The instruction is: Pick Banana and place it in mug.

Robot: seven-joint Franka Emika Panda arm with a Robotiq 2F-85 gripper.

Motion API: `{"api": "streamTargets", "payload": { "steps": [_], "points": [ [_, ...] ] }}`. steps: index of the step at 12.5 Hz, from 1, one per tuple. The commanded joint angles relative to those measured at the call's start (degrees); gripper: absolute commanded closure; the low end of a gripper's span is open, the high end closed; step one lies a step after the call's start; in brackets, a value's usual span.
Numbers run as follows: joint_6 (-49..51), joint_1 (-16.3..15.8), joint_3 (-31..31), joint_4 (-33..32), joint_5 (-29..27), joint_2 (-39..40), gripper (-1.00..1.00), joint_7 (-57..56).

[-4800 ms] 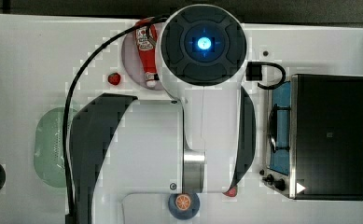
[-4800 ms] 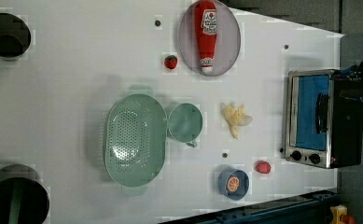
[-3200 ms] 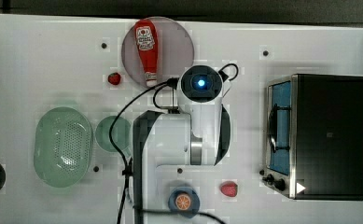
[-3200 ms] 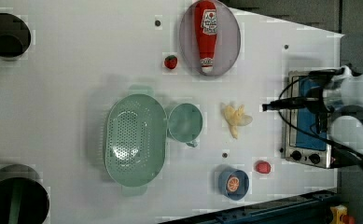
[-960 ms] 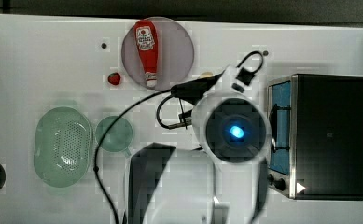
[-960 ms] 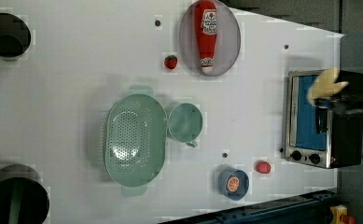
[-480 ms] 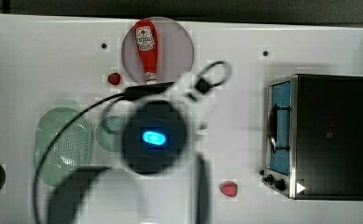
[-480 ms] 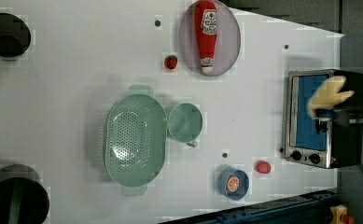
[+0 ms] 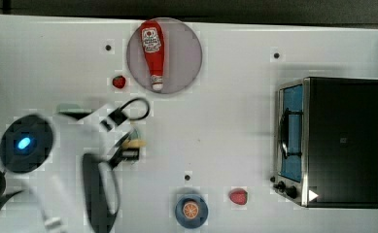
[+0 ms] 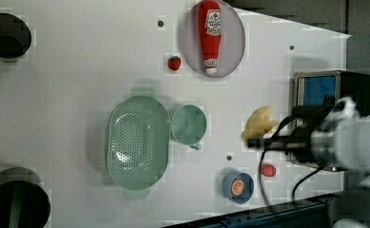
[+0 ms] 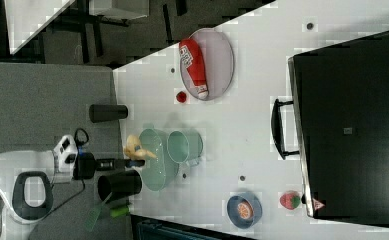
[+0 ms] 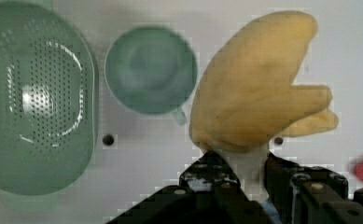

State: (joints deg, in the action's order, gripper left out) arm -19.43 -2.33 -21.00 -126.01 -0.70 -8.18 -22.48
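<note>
Top view, gripper (image 9: 130,148) clamped on the banana (image 9: 136,143), left view, banana (image 10: 260,124) carried clear of the table beside the mug (image 10: 188,124), wrist view, fingers (image 12: 207,175) pinching its pale stem, mug (image 12: 150,70) beside green basket (image 12: 34,100).

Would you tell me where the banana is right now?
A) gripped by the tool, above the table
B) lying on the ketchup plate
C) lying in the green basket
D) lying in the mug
A: the tool is closed on the banana, with the mug empty beneath.
</note>
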Motion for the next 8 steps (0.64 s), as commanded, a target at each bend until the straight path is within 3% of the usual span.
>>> {"api": "streamTargets", "payload": {
  "steps": [1,6,7,8],
  "points": [
    [-9.81,0.60,-3.22,-0.54,-2.68,1.96,0.57,17.31],
    [-22.50,0.67,-3.96,-5.12,-2.68,12.11,0.57,20.59],
    [-23.91,0.67,-3.97,-5.31,-2.67,13.54,0.51,20.59],
    [-25.39,0.67,-3.95,-5.87,-2.66,14.64,0.32,20.59]
  ]
}}
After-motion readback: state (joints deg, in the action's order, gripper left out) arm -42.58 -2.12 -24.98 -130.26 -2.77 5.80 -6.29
